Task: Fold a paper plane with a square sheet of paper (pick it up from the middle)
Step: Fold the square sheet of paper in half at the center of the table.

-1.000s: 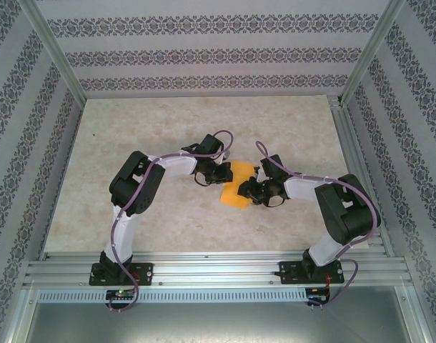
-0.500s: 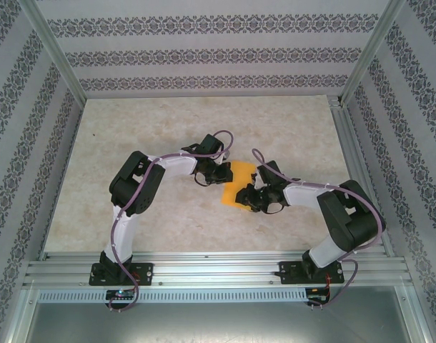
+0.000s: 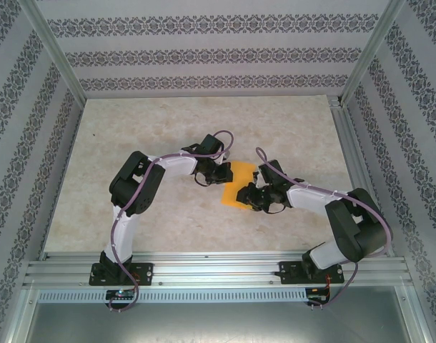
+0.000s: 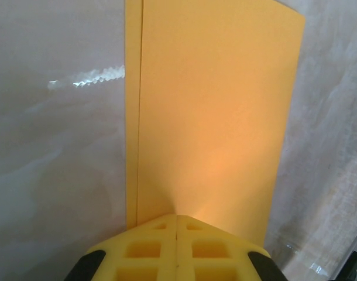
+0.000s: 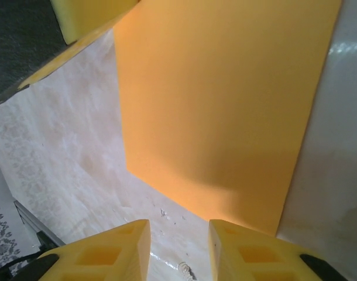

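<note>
The square sheet of paper (image 3: 239, 186) is orange-yellow and lies folded double on the table's middle; in the left wrist view a thin strip of the lower layer shows along the left of the sheet (image 4: 213, 105). My left gripper (image 3: 221, 174) is shut, and its joined tips (image 4: 177, 218) rest on the sheet's left side, face-on to the paper rather than pinching it. My right gripper (image 3: 248, 194) hangs open with a narrow gap (image 5: 178, 225) over bare table, just short of the sheet (image 5: 219, 99). Nothing is between its fingers.
The marble-patterned table (image 3: 161, 128) is enclosed by patterned walls and an aluminium frame (image 3: 204, 268) along the near edge. The left gripper's yellow finger (image 5: 91, 17) shows at the top left of the right wrist view, close over the sheet.
The right arm's elbow has swung out to the right while its gripper stayed at the sheet's near right side and opened slightly. The left arm has not moved.
</note>
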Motion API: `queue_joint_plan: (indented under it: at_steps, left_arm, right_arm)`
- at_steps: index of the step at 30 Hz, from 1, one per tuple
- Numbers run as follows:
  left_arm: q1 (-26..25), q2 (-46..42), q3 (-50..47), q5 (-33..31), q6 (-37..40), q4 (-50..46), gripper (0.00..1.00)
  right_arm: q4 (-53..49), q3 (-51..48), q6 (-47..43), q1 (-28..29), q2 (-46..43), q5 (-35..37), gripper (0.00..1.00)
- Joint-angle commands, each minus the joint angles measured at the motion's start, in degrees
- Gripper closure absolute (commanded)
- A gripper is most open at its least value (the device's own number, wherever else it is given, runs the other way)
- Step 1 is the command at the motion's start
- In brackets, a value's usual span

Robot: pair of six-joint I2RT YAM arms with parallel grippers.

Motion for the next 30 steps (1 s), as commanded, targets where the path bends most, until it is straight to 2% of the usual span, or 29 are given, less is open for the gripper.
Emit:
queue_joint_plan:
  at_steps: [1, 5, 11, 15, 19, 25, 30]
  left_arm:
    - [-1.54, 1.67, -1.74, -2.05, 0.8, -4.89, 1.0]
    - [-1.5, 1.56, -1.74, -2.0, 0.93, -5.08, 1.0]
    - [-1.5, 1.42, -1.91, -2.23, 1.11, -5.35, 1.0]
    - [-1.5, 1.38, -1.87, -2.07, 0.76, -4.99, 1.0]
    - [-1.5, 1.54, -1.01, -2.05, 1.07, -5.74, 1.0]
    - [-1.5, 1.56, -0.52, -1.94, 1.1, -6.04, 1.0]
    - [-1.5, 1.95, -0.51, -1.78, 0.97, -5.86, 1.0]
  right_arm:
    - [2.42, -0.13, -0.13, 0.26, 2.48, 0.79, 0.68]
    - [3.26, -2.32, -0.23, 0.23, 6.04, -0.48, 0.68]
    - [-3.01, 2.49, -2.94, -2.17, 0.34, 0.33, 0.68]
    - [-1.94, 6.48, -2.83, -6.39, -2.41, 4.91, 0.71]
    - [2.43, 9.21, -2.37, -9.44, 3.19, 1.89, 0.71]
    - [6.32, 8.81, -1.53, -9.15, 10.37, -1.05, 0.71]
    - [5.58, 6.47, -3.44, -9.27, 13.4, 0.48, 0.71]
